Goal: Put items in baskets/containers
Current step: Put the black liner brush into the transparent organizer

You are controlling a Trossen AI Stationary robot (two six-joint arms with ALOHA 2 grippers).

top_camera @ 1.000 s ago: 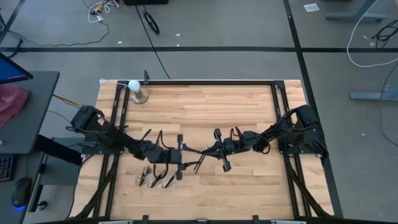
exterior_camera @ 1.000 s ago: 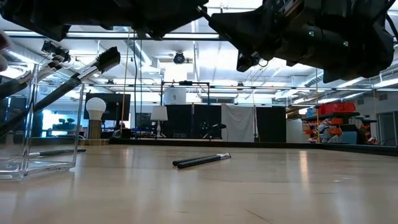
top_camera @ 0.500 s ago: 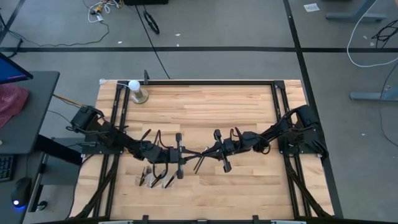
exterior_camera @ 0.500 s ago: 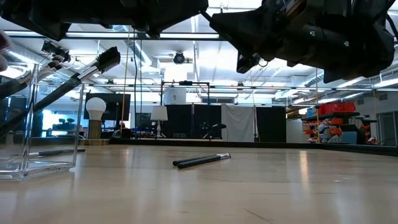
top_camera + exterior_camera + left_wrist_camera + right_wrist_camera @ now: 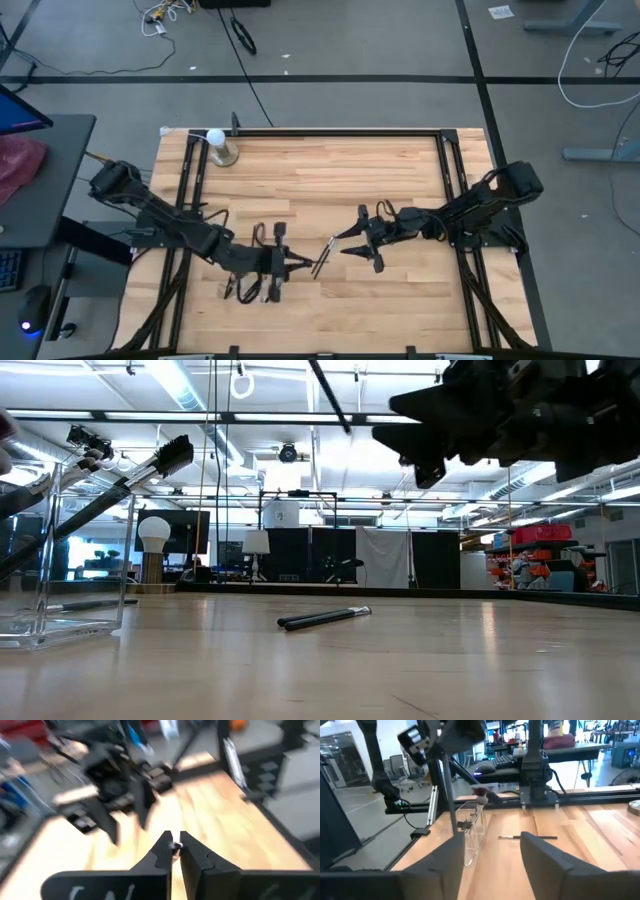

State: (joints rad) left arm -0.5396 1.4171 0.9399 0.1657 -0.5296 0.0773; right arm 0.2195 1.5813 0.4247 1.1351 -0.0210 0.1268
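Now, your scene:
Left gripper (image 5: 300, 264): beside the organizer (image 5: 247, 287), pinching a brush (image 5: 174, 845).
Right gripper (image 5: 345, 245): wide, past two loose brushes (image 5: 320, 260).

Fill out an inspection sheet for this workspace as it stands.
Surface: wooden table, dry, no spills seen.
Job's things: clear organizer holds several leaning brushes; two loose brushes lie mid-table.
Clutter: white ball on a stand at the far left corner.
Grippers: left gripper above the table beside the organizer, jaws closed on what looks like a held brush; right gripper near the centre, jaws open and empty.
Cables: black cable and white cable on the floor beyond the table.
Surroundings: side desk with a red cloth; no people seen.
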